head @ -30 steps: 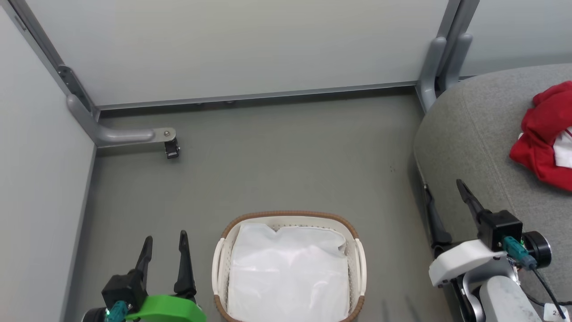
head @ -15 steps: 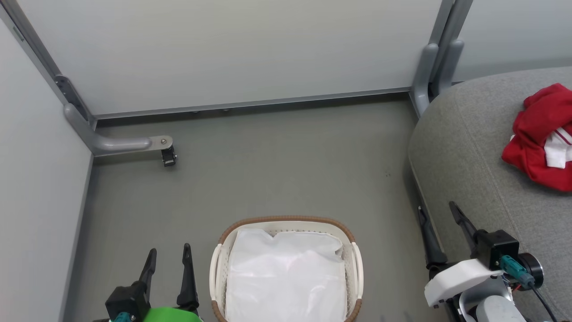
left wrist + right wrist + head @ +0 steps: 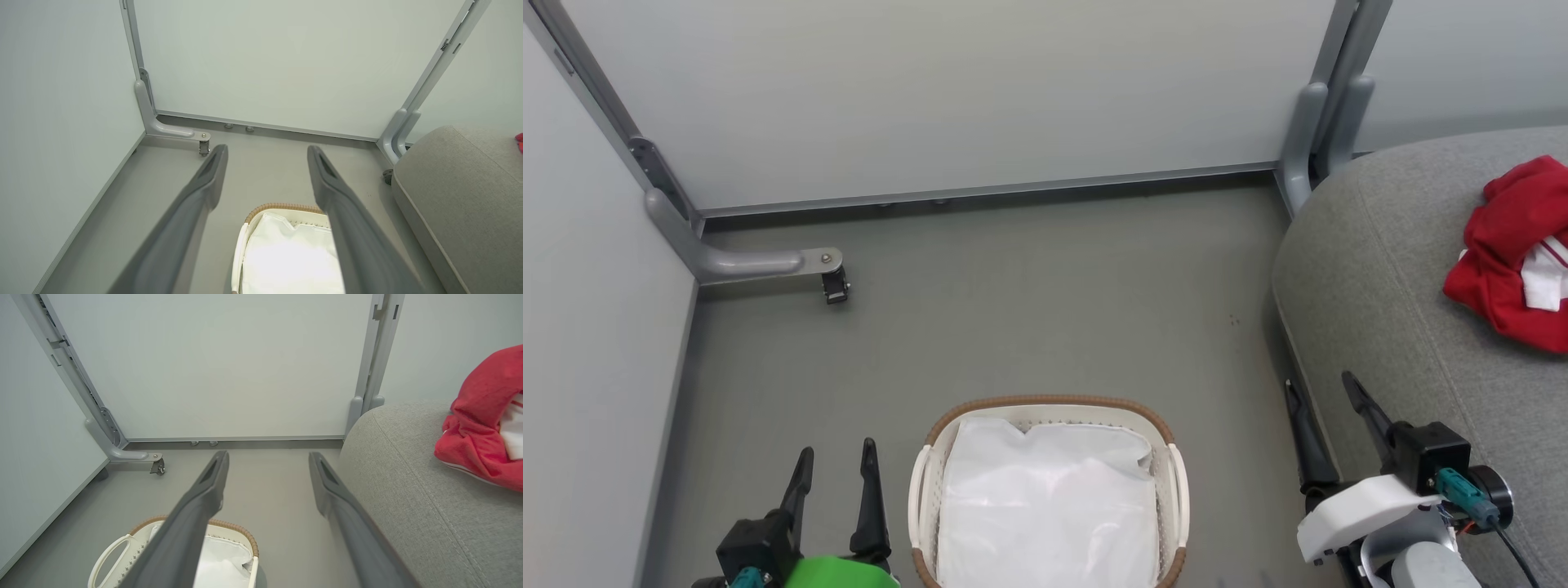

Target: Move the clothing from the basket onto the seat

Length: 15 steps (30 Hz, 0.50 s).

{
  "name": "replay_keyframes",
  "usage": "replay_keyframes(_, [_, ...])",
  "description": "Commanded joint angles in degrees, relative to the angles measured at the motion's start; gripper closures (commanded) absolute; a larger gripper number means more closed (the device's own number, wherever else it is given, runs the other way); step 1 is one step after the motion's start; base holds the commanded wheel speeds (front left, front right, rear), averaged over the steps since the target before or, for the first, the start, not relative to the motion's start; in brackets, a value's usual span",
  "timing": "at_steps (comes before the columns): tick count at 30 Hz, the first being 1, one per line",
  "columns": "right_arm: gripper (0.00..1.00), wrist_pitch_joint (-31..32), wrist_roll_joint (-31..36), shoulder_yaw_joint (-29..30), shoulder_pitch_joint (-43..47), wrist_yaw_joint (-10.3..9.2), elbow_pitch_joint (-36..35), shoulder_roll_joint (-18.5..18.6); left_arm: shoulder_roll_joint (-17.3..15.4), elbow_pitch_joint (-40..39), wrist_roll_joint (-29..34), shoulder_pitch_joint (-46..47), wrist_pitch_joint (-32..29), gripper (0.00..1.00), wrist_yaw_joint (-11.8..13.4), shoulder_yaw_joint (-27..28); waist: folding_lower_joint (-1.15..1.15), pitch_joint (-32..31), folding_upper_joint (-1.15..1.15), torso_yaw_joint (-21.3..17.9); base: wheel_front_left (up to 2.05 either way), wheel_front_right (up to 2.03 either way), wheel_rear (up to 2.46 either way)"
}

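Note:
The red clothing [image 3: 1515,253] lies bunched on the grey seat [image 3: 1388,278] at the right, with a white panel showing; the right wrist view has the clothing [image 3: 482,416] on the seat [image 3: 408,490] too. The cream basket [image 3: 1045,406] with a brown rim stands on the floor at bottom centre, holding a plain white cloth sheet [image 3: 1049,506]. My left gripper [image 3: 838,457] is open, left of the basket. My right gripper [image 3: 1319,388] is open beside the seat's rounded edge, with nothing between its fingers.
Pale partition walls [image 3: 947,90] close off the back and left. A grey metal foot with a caster [image 3: 833,282] juts onto the floor at the back left, and a grey post [image 3: 1311,122] stands by the seat's far corner. Grey floor [image 3: 1029,302] stretches between the basket and the walls.
The head view shifted, so the basket and seat sit lower than a second ago. Both grippers stay open, and the clothing lies where it was on the seat.

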State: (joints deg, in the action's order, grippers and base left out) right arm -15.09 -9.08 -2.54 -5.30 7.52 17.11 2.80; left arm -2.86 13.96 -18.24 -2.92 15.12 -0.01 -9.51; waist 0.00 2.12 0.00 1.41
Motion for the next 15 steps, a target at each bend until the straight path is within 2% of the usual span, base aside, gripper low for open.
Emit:
replay_keyframes(1, [0.0, -0.11, -0.37, 0.06, 0.66, -0.06, 0.11, 0.2, -0.07, -0.43, -0.32, 0.14, 0.04, 0.0, -0.07, -0.12, 0.0, -0.02, 0.0, 0.06, 0.0, 0.0, 0.0])
replay_keyframes(3, [0.0, -0.11, -0.34, 0.1, 0.82, -0.06, 0.02, 0.19, -0.08, -1.22, -0.5, 0.1, 0.04, 0.0, -0.15, -0.41, 0.0, -0.11, 0.0, 0.15, 0.0, 0.0, 0.0])
replay_keyframes(4, [1.0, 0.0, -0.07, 0.07, 0.05, 0.0, 0.0, 0.0, 0.0, -1.15, -0.1, -0.01, 0.0, 1.0, -0.05, -0.38, 0.0, -0.11, 0.0, 0.15, 0.0, 0.0, 0.0])
replay_keyframes(8, [1.0, 0.13, -0.25, 0.01, 0.53, 0.01, 1.83, -0.35, 0.08, 0.83, -0.23, -0.13, -0.06, 1.0, -0.04, -0.37, 0.0, -0.12, 0.0, 0.16, 0.0, 0.0, 0.0])
replay_keyframes(15, [1.0, 2.22, -8.08, 0.95, 0.27, 0.01, 1.43, -0.3, -0.26, 0.55, -7.59, 0.63, -1.71, 1.0, -0.69, 0.74, 0.0, -0.22, 0.0, 0.08, 0.0, 0.0, 0.0])
